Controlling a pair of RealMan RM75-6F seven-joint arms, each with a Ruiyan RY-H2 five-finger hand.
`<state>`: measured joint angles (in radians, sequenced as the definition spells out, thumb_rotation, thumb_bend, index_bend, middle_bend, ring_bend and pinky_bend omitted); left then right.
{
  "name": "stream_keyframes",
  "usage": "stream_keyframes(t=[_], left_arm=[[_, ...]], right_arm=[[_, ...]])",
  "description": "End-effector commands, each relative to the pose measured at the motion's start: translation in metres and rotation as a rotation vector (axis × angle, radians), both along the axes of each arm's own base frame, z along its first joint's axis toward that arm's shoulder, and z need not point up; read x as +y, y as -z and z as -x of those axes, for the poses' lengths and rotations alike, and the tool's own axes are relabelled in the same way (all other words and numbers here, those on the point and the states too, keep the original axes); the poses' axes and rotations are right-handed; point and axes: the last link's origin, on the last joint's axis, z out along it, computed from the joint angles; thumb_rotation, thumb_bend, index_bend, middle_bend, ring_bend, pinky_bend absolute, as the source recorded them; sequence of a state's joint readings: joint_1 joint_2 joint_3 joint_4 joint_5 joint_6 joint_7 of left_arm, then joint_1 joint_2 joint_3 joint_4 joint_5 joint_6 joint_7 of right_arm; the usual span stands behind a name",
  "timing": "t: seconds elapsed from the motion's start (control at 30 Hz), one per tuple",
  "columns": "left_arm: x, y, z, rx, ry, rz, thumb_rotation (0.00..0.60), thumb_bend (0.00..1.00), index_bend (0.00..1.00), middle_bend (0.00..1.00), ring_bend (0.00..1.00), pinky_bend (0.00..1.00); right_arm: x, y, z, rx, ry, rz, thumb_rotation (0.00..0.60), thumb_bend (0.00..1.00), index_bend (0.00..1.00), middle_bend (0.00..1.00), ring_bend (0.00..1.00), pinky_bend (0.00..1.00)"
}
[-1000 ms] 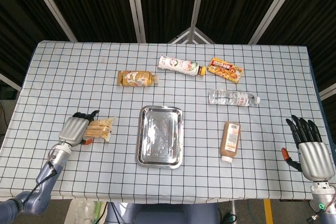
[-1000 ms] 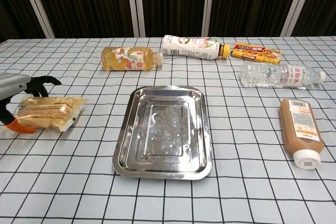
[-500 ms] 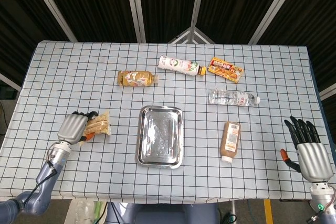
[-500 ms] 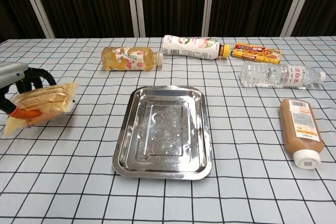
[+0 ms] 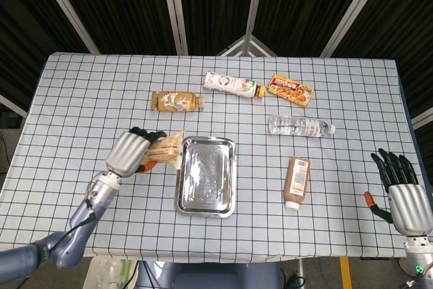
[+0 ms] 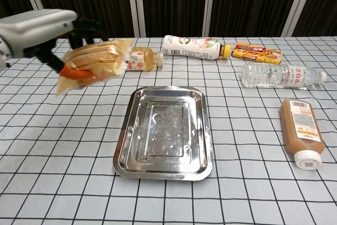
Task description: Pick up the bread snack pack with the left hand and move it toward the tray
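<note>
The left hand (image 5: 128,153) holds the bread snack pack (image 6: 95,62) off the bench (image 5: 67,99), just at nine o'clock of the tray (image 5: 207,204). The pack is a soft, crinkly plastic pouch, pale yellow, sagging at its free end; it looks light and squashable, so a broad grip across its middle suits it better than a corner pinch. The tray is stiff, shiny, dimpled steel, rectangular with rounded corners. The right hand (image 5: 404,197) rests at four o'clock, fingers spread, empty.
</note>
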<state>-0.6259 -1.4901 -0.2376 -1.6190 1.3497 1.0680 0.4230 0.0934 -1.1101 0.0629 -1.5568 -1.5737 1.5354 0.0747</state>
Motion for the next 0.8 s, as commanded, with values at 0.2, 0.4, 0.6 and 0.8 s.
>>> stream_keyframes(t=[0.2, 0.4, 0.6, 0.8], left_arm=[[0.017, 0.067, -0.058, 0.033, 0.083, 0.075, 0.600, 0.37, 0.29, 0.49, 0.44, 0.33], [0.012, 0.088, -0.055, 0.081, 0.060, 0.141, 0.600, 0.22, 0.08, 0.16, 0.08, 0.21], [0.001, 0.078, -0.053, 0.064, 0.026, 0.281, 0.600, 0.13, 0.00, 0.00, 0.00, 0.14], [-0.031, 0.007, -0.017, 0.019, -0.008, 0.228, 0.600, 0.10, 0.00, 0.00, 0.00, 0.12]], right_arm=[[0.000, -0.002, 0.004, -0.008, 0.011, -0.007, 0.600, 0.43, 0.00, 0.00, 0.00, 0.00], [0.003, -0.007, 0.009, -0.012, 0.028, 0.007, 0.600, 0.43, 0.00, 0.00, 0.00, 0.00], [0.011, -0.008, 0.005, -0.001, 0.016, 0.014, 0.600, 0.43, 0.00, 0.00, 0.00, 0.00], [0.015, -0.008, 0.005, -0.001, 0.018, 0.013, 0.600, 0.43, 0.00, 0.00, 0.00, 0.00]])
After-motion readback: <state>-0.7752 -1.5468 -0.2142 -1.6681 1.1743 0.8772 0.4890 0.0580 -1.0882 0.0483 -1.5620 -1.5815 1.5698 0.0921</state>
